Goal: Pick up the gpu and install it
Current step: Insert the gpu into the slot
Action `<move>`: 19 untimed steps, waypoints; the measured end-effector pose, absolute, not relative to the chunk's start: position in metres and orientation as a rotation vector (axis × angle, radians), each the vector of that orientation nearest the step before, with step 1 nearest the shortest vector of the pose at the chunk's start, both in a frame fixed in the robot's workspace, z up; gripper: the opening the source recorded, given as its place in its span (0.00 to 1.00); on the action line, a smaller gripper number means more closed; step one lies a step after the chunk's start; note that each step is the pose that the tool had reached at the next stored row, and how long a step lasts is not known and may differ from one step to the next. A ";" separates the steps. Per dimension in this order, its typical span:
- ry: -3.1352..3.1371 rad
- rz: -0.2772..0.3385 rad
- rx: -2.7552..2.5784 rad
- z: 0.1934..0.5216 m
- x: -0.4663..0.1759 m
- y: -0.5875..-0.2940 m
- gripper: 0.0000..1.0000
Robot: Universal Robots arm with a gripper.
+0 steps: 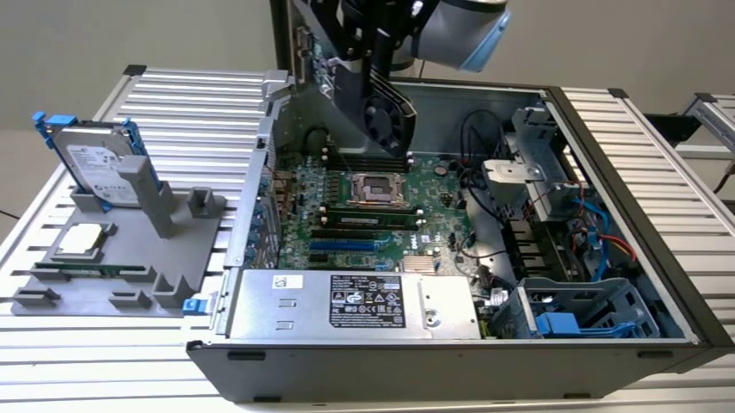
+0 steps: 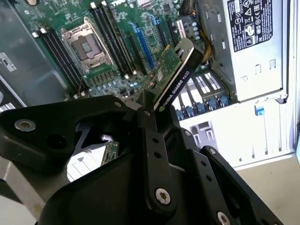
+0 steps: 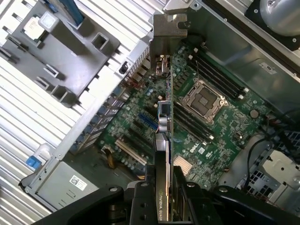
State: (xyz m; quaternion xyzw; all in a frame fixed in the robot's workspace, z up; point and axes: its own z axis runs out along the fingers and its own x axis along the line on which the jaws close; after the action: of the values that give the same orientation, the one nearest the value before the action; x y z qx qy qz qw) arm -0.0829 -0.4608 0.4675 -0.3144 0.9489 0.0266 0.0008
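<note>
Green gpu point(image 2: 176, 75) hangs clamped in your hand point(image 2: 151, 107) over the motherboard point(image 1: 428, 185); it is still well clear of the blue slot point(image 1: 342, 245), at 7 o'clock of the socket point(image 1: 373, 189).

clr: gpu point(image 1: 386, 110) free above mobo point(image 1: 435, 202) | obst: PSU point(image 1: 350, 303); drive cage point(image 1: 597, 301)

The gpu point(image 2: 173, 70) is showing a green card and a black cooler with white lettering. The gripper point(image 2: 151, 107) is showing plain black. The motherboard point(image 1: 379, 211) is showing green, with blue and black slots. The hard drive point(image 1: 98, 163) is gleaming silver inside a blue frame. The holder point(image 1: 138, 254) is looking flat grey, and the worktop point(image 1: 195, 103) is showing pale ribbed slats.
</note>
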 end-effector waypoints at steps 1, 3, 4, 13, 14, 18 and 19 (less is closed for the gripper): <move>2.975 0.084 -1.001 0.467 -0.083 -0.461 0.00; 2.966 0.084 -1.028 0.467 -0.082 -0.461 0.00; 2.962 0.084 -1.041 0.467 -0.082 -0.461 0.00; 2.920 0.084 -1.160 0.467 -0.077 -0.461 0.00; 2.915 0.084 -1.172 0.467 -0.076 -0.461 0.00; 2.897 0.084 -1.218 0.467 -0.071 -0.461 0.00; 2.893 0.085 -1.229 0.467 -0.070 -0.461 0.00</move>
State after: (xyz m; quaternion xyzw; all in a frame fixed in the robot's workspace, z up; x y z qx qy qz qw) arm -0.0703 -0.4608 0.4675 -0.3910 0.9200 0.0269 -0.0012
